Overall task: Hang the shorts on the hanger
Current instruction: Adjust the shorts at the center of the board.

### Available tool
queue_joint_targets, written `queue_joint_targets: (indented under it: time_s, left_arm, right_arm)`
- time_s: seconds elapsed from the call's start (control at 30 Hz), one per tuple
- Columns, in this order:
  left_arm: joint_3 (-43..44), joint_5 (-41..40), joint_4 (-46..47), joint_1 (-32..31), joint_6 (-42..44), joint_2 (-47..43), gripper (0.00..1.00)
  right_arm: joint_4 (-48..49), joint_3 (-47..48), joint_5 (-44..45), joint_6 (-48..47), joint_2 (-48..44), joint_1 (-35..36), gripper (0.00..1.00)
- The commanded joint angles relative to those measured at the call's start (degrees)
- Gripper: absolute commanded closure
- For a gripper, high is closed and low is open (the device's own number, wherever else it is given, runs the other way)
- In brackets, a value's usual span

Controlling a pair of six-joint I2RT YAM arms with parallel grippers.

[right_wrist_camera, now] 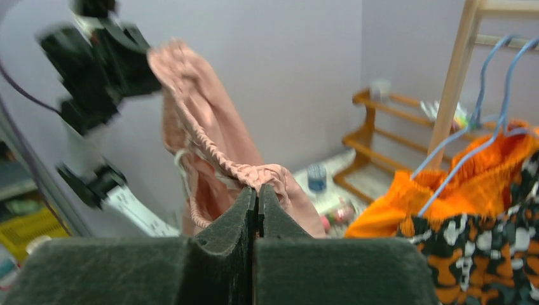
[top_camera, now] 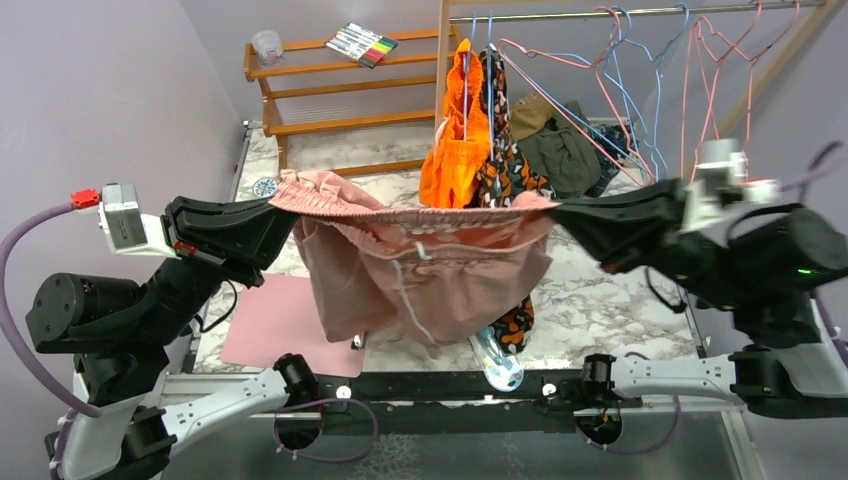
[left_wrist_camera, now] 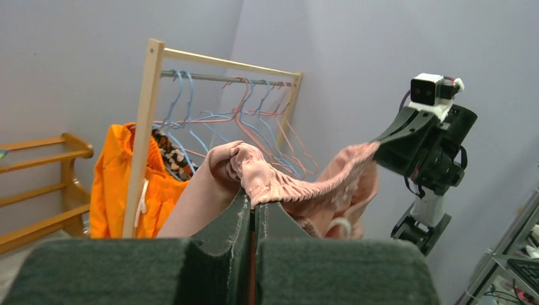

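Observation:
The dusty-pink shorts hang stretched in the air between my two grippers, waistband taut, white drawstring dangling at the front. My left gripper is shut on the waistband's left end; in the left wrist view the fabric bunches over the closed fingertips. My right gripper is shut on the waistband's right end, as the right wrist view shows, with the shorts in it. Thin pink wire hangers hang on the rail at the back right, apart from the shorts. They also show in the left wrist view.
An orange garment and a camouflage garment hang on light-blue hangers just behind the shorts. The wooden rack post stands there. Dark clothes lie behind. A pink mat and a plastic bottle lie below.

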Motion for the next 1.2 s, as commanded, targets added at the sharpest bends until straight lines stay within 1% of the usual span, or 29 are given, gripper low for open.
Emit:
queue_joint_targets:
  time_s: [0.0, 0.07, 0.17, 0.23, 0.27, 0.3, 0.37, 0.47, 0.53, 0.6, 0.7, 0.77, 0.8, 0.87, 0.97, 1.03, 1.17]
  left_arm:
    - [0.78, -6.03, 3.98, 0.48, 1.67, -2.89, 1.00]
    - [6.35, -5.06, 3.84, 0.47, 3.36, 0.24, 1.00]
    - [17.76, -0.14, 3.23, 0.43, 5.60, 6.98, 1.00]
    - [20.63, 2.40, 3.09, 0.47, 5.87, 9.12, 1.00]
    - [19.37, 2.49, 3.16, 0.47, 5.73, 8.97, 1.00]
    - [16.78, 1.40, 3.26, 0.50, 5.52, 8.11, 1.00]
    - [8.70, -1.42, 3.47, 0.47, 4.80, 4.39, 1.00]
    - [-5.59, -7.45, 5.34, 0.45, 2.78, -2.36, 1.00]
    - [-11.62, -10.86, 5.69, 0.20, 2.46, -5.01, 1.00]
    - [-11.18, -13.97, 5.59, -0.23, 3.43, -4.35, 1.00]
    - [-3.97, -15.22, 3.99, -0.66, 6.05, 0.33, 1.00]
    - [-2.00, -15.86, 2.61, -0.67, 6.78, 3.15, 1.00]
    - [-2.62, -16.39, 2.00, -0.71, 6.46, 3.75, 1.00]
    - [-6.47, -17.36, 0.77, -0.67, 4.65, 3.50, 1.00]
    - [-16.71, -17.69, 0.09, -0.65, -0.81, 0.37, 1.00]
    - [-23.39, -16.53, -1.18, -0.66, -4.30, -2.88, 1.00]
    - [-31.57, -16.11, -4.93, -0.67, -10.95, -7.69, 1.00]
  right_arm:
    - [-3.86, -1.51, 5.04, -2.23, 0.82, -0.03, 0.99]
    - [-3.82, 4.37, 2.65, -3.73, 2.46, 0.02, 0.99]
    - [-1.39, 13.75, -7.54, -4.34, 4.86, 0.00, 0.99]
    - [0.87, 14.90, -11.01, -3.95, 4.85, -0.04, 0.99]
    - [2.02, 13.40, -10.85, -3.67, 4.10, -0.06, 0.99]
    - [2.98, 9.27, -9.75, -3.53, 2.60, 0.01, 0.99]
    - [3.79, 2.42, -4.72, -3.28, 0.46, 0.00, 0.99]
    - [4.45, -12.06, 3.42, -1.84, -3.24, -0.01, 0.99]
    - [3.87, -16.43, 6.63, -1.62, -3.35, -0.01, 0.99]
    - [2.55, -14.26, 7.27, -2.09, -0.94, -0.06, 0.99]
    - [2.99, -8.66, 4.91, -3.89, 2.18, -0.03, 0.99]
    - [5.30, -9.18, 4.88, -4.87, 2.65, -0.06, 0.99]
    - [6.21, -10.86, 5.67, -4.91, 2.62, -0.04, 0.99]
    - [6.86, -15.48, 7.45, -3.89, 1.83, -0.03, 0.99]
    - [5.52, -23.64, 9.57, -0.12, -0.67, -0.04, 0.99]
    - [2.98, -28.01, 11.16, 3.03, -2.92, 0.01, 0.99]
    - [-4.26, -33.37, 14.08, 9.80, -7.90, 0.01, 0.99]
